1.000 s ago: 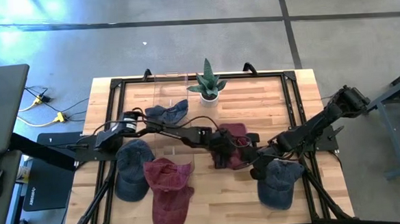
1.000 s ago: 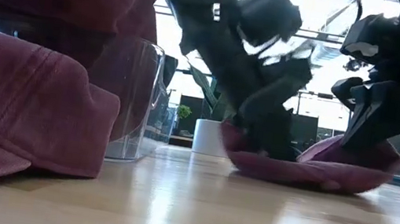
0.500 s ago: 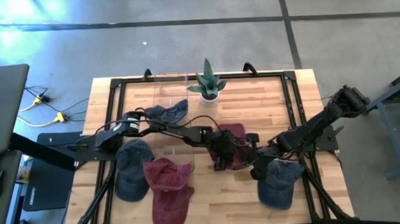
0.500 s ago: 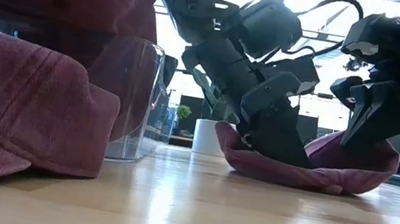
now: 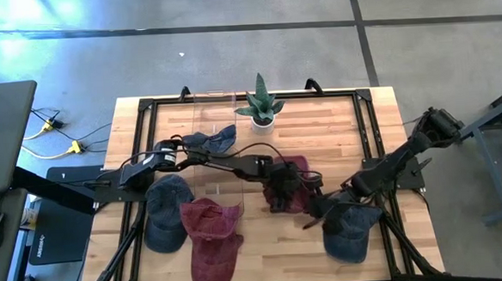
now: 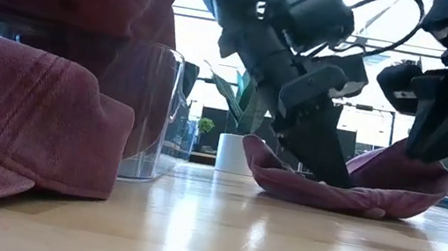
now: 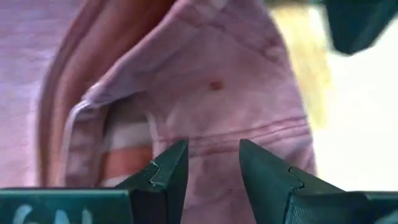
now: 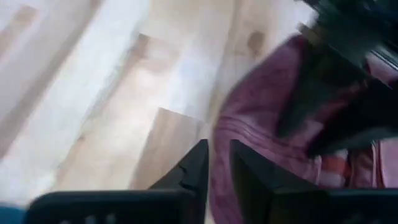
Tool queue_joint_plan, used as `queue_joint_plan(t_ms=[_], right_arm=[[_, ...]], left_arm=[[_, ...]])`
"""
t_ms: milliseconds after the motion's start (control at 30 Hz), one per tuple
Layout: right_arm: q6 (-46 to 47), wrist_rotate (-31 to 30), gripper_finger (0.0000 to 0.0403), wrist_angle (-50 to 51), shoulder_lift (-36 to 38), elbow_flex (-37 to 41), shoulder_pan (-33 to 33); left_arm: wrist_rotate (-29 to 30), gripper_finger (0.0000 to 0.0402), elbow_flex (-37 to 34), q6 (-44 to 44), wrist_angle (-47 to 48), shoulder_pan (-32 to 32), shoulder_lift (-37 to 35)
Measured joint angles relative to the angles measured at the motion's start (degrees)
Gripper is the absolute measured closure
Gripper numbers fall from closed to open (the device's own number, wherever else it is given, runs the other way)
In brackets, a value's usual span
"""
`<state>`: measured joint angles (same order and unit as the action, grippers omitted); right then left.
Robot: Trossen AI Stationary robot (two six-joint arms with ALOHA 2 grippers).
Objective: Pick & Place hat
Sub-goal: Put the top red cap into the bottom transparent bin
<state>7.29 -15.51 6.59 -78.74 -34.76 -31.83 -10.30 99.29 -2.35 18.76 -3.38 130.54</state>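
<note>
Now that the right gripper (image 5: 311, 219) has drawn back from the maroon hat (image 5: 294, 183), its fingers (image 8: 194, 163) stand slightly parted with nothing between them; the hat's rim lies just beyond their tips on the desk (image 5: 336, 123). Farther on, the left gripper (image 5: 281, 193) presses into the hat's crown, its fingers (image 7: 168, 171) half parted over the fabric; a grasp cannot be confirmed. A second ago the right fingers were clenched at the rim, and they have since opened
</note>
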Motion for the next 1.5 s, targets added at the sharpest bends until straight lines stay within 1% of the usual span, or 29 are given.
queue_joint_plan(t_ms=[133,233,367,433,600,700,833,933,967,1000,1067,1167,1233,1333,1433,1500], right_arm=[[-2.58,-0.91,0.0291,-0.65,-0.04,0.00,-1.84],[-4.82,-1.85,0.0263,-0.92,-1.09,0.00,-2.68],[-8.23,-4.36,0.0246,-1.19,-5.42,0.00,-3.00],[-10.38,-6.11,0.0246,-1.33,-7.69,0.00,-3.00],[-13.58,-6.83,0.0266,-3.63,-11.53,-0.02,-2.09],[-13.68,-6.71,0.0287,-4.34,-12.65,-0.09,-0.93],[-12.98,-6.54,0.0336,-4.61,-12.68,-0.11,-0.05],[-11.86,-5.78,0.0385,-4.41,-11.27,-0.04,0.02],[-11.16,-5.08,0.0393,-4.43,-10.47,-0.04,0.04],[-10.35,-4.42,0.0395,-4.45,-9.48,-0.04,0.04],[-8.08,-2.54,0.0384,-4.51,-7.47,-0.04,0.26],[-3.91,-1.29,0.0370,-4.54,-4.65,-0.04,1.13],[-1.74,0.20,0.0369,-4.72,-3.74,-0.04,2.13],[0.22,3.08,0.0377,-4.11,-3.78,-0.04,3.56],[-0.18,2.18,0.0388,-4.55,-3.64,-0.04,3.83],[0.23,3.12,0.0392,-4.51,-3.56,-0.03,4.08]], left_arm=[[3.59,0.0264,4.22,-0.07,7.68,0.00,0.00],[6.98,0.0264,4.74,1.49,9.45,0.00,-0.09],[12.41,0.0264,4.73,2.60,9.15,0.02,-0.07],[13.08,0.0264,3.70,2.60,7.27,0.04,-0.07],[12.77,0.0264,-0.41,2.54,1.44,0.04,-0.07],[12.36,0.0264,-1.13,2.16,0.91,0.04,-0.07],[11.22,0.0264,-1.42,0.98,0.69,0.07,-0.09],[9.94,0.0264,-1.45,-0.95,0.68,0.04,-0.09],[9.29,0.0264,-1.45,-1.60,0.68,0.02,-0.09],[8.88,0.0264,-1.47,-2.06,0.68,0.00,-0.09],[7.61,0.0264,-1.47,-3.10,0.66,0.00,-0.09],[7.62,0.0264,-1.49,-4.62,0.66,-0.07,-0.09],[7.91,0.0264,-1.49,-5.50,0.66,-0.07,-0.09],[10.25,0.0264,-1.49,-7.70,0.67,-0.07,-0.09],[13.68,0.0265,-1.49,-10.51,1.59,-0.22,-0.21],[15.36,0.0274,-1.48,-12.60,1.81,-0.91,-0.24]])
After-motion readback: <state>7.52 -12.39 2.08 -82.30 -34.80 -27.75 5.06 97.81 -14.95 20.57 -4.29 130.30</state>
